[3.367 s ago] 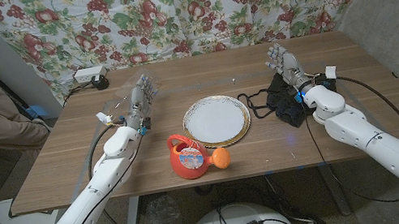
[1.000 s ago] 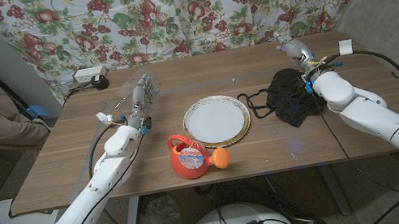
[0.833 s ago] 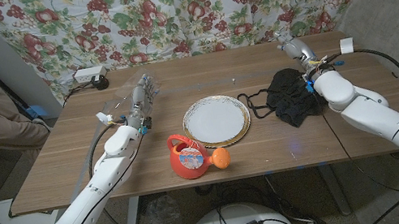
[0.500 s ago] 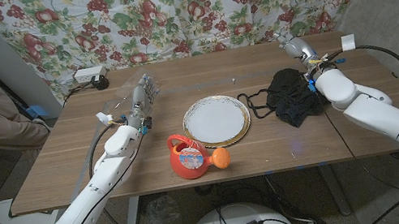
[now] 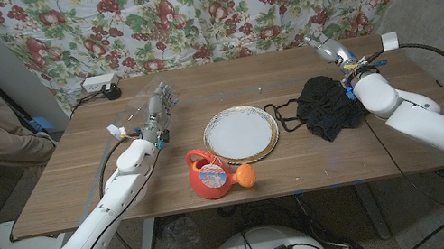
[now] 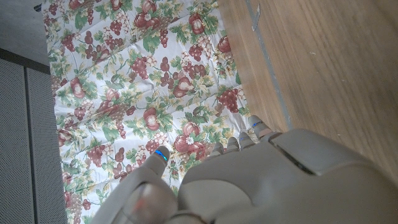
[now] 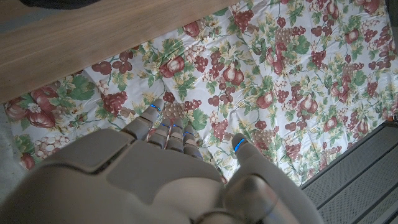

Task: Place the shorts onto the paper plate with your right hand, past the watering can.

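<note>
Head view: right hand [image 5: 330,51] is hovering, fingers spread and holding nothing, just behind the shorts [image 5: 322,107].

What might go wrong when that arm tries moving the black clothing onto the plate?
The right hand hovers beyond the crumpled black shorts, holding nothing, so it might grab poorly. The shorts' loose cord trails toward the gold-rimmed white paper plate and may drag it. The orange plastic watering can stands close by.

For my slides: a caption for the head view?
Right hand open beyond black shorts; paper plate and watering can wait mid-table.
</note>
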Available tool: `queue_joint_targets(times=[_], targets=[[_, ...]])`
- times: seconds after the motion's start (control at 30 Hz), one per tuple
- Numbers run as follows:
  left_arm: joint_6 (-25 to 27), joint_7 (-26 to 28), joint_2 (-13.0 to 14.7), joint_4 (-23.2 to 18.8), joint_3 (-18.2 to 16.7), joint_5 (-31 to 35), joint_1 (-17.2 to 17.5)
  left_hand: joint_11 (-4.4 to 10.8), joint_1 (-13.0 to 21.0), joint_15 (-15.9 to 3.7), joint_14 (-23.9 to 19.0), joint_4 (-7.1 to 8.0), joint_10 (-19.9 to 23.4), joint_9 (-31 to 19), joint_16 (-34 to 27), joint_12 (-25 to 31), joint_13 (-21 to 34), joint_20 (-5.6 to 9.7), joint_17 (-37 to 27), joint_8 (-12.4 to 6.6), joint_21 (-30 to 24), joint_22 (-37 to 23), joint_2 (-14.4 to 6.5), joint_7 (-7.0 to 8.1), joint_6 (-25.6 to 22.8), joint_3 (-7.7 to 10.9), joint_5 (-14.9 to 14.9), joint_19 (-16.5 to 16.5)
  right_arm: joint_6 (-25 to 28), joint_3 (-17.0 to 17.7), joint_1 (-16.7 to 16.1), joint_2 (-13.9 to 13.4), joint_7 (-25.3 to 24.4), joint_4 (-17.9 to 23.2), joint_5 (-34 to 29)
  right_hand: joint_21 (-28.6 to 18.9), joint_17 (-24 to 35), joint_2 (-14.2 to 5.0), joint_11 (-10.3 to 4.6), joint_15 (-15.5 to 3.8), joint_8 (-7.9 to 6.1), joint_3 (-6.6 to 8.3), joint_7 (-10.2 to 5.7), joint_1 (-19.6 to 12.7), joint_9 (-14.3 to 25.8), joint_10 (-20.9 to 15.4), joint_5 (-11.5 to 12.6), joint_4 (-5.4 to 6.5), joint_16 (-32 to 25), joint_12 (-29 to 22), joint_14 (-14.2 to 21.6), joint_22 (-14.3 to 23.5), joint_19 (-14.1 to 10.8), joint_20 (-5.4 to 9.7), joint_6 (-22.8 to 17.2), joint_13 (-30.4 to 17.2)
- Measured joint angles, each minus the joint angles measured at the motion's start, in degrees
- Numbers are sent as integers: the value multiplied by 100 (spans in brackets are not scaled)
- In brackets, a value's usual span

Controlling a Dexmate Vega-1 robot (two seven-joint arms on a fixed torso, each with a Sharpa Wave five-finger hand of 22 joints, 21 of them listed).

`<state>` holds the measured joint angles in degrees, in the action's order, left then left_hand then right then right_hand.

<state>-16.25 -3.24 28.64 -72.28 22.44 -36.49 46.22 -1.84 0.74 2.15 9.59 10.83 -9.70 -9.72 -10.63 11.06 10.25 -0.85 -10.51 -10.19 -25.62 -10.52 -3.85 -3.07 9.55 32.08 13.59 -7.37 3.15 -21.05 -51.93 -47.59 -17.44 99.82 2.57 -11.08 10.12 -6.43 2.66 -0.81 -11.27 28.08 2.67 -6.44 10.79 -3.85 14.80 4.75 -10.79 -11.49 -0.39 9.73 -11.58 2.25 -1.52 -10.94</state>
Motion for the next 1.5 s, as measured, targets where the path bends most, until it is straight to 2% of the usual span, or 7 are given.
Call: queue_joint_targets(times=[0.8,1.13,1.27,1.5], targets=[[1,-11,-12,10,16,14,-18,0,0,0,0,0,0,0,0,0,0,0,0,0,8,0,0,0,0,0,0,0,771,-170,59,-228,-131,363,-800,0,17,-45,-21,-22,0,25,-21,-91,0,21,0,-71,0,0,-22,0,0,0,21,-14],[2,-8,-13,9,18,17,-18,0,0,0,0,0,0,0,0,0,0,0,0,0,20,0,0,0,0,0,0,0,1034,-367,154,-331,-130,564,-1093,0,16,-45,-21,-32,0,25,-21,-91,0,21,0,-71,0,0,-32,0,0,0,21,-14],[3,-3,-1,-30,20,20,-1,0,0,0,0,0,0,0,0,0,0,0,0,0,20,0,0,0,0,0,0,0,1335,-438,191,-363,-74,628,-1412,0,16,-45,-52,-31,0,25,-21,-91,0,-10,-45,-71,0,0,-32,0,0,0,21,-14],[5,9,-1,-31,20,21,0,0,0,0,0,0,0,0,0,0,0,0,0,0,19,0,0,0,0,0,0,0,1358,-563,245,-410,-70,729,-1436,0,44,-45,-52,-31,0,0,-54,-91,0,-10,-45,-96,0,0,-31,0,23,-19,49,-13]])
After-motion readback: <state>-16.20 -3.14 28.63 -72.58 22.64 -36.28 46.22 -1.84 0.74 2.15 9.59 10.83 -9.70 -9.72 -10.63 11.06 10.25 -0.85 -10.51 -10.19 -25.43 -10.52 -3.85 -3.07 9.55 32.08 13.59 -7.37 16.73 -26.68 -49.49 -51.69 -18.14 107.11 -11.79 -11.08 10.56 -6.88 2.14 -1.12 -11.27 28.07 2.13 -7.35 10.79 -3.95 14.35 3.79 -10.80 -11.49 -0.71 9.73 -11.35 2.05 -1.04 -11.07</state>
